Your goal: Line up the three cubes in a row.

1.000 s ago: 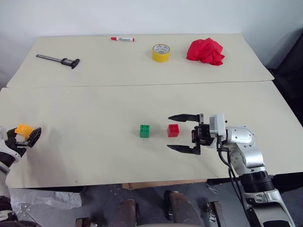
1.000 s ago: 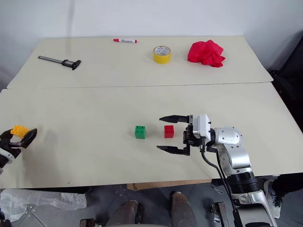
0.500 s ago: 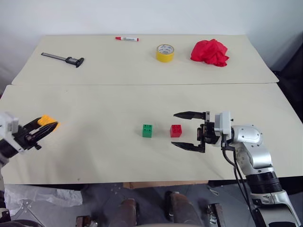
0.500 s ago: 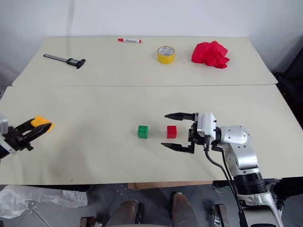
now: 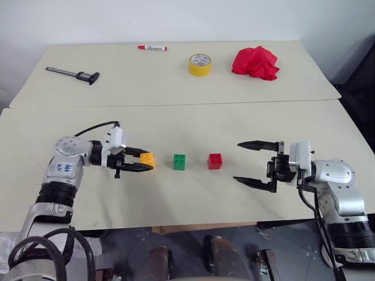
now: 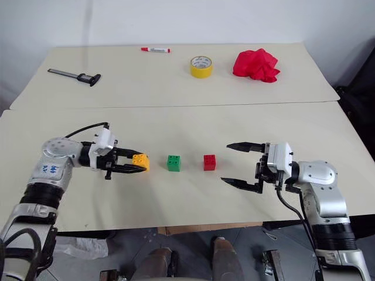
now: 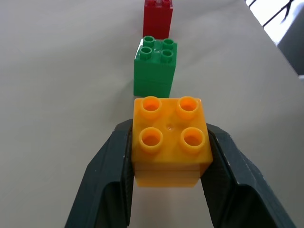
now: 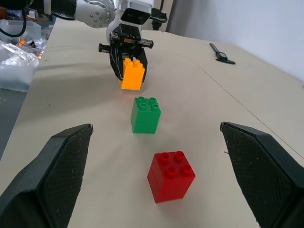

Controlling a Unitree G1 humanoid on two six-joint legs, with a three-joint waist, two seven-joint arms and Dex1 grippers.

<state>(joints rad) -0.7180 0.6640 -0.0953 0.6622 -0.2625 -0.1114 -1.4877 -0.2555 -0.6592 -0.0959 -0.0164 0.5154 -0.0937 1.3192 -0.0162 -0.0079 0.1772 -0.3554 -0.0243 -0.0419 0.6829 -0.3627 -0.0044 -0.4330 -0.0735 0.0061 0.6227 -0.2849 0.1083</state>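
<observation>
My left gripper is shut on the orange-yellow cube, holding it studs-up just left of the green cube. The red cube stands right of the green one on the near table. In the left wrist view the orange-yellow cube sits between my fingers, with the green cube and red cube in one line beyond it. My right gripper is wide open, a short way right of the red cube, holding nothing. The right wrist view shows the red cube, green cube and held orange-yellow cube.
On the far table lie a black caliper, a red marker, a yellow tape roll and a crumpled red cloth. A seam runs between the two tables. The near table's front edge is close below the cubes.
My left arm swung in from the far left edge to beside the green cube, carrying the orange-yellow cube. My right gripper drew back to the right, away from the red cube.
</observation>
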